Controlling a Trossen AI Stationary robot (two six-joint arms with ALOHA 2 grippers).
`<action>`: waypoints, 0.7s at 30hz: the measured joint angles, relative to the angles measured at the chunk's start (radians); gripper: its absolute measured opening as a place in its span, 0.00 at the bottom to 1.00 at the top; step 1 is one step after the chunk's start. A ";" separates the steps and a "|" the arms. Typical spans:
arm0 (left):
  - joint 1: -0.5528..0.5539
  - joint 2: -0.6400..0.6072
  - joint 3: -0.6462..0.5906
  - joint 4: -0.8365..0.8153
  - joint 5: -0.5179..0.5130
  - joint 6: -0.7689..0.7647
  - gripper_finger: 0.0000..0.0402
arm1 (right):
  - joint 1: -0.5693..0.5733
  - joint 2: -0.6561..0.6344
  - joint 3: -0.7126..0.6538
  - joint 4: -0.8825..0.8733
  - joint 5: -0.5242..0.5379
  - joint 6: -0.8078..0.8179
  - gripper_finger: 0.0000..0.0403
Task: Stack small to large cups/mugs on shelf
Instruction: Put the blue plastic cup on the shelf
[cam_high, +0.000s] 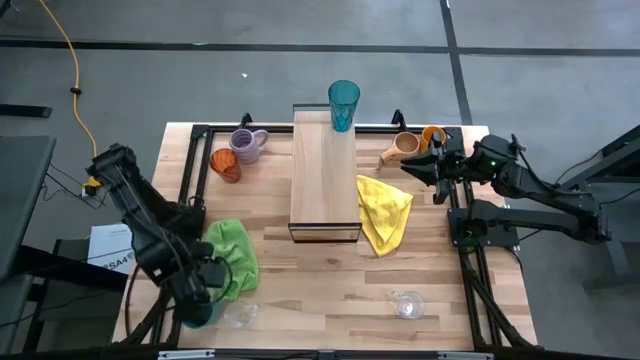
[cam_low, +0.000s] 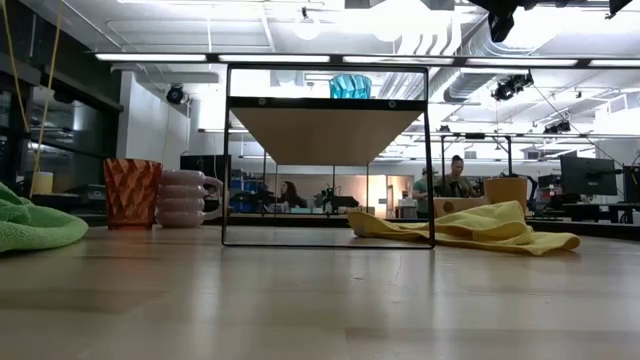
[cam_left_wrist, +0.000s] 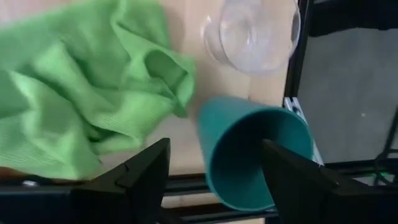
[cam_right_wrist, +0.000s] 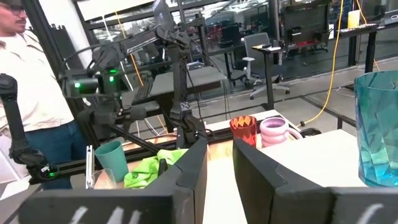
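One plain teal plastic tumbler (cam_left_wrist: 255, 155) sits below your spread, empty left gripper (cam_left_wrist: 217, 180) fingers; clip its rim closing and it tips into the clear glass (cam_left_wrist: 252, 31).

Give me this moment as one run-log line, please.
left gripper: open above teal cup | right gripper: idle beside shelf | shelf: one teal tumbler

Left arm reaches down to the near-left corner of the table — left gripper (cam_left_wrist: 214, 165) low over the edge, fingers (cam_left_wrist: 144, 169) spread wide, holding nothing. Right arm stretches in from the right side, held high along the far-right edge — right gripper (cam_high: 418, 167) points toward the table's middle, fingers (cam_right_wrist: 193, 163) nearly together with a narrow gap, nothing between them.
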 joint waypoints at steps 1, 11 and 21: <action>-0.010 0.004 -0.011 0.008 0.011 -0.017 0.58 | 0.000 0.000 0.000 0.000 0.000 0.000 0.17; -0.042 0.053 -0.068 0.041 0.029 -0.045 0.58 | 0.000 0.000 0.000 -0.001 0.000 0.000 0.17; -0.042 0.058 -0.068 0.041 0.026 -0.045 0.58 | 0.000 0.000 0.000 -0.012 0.000 0.000 0.17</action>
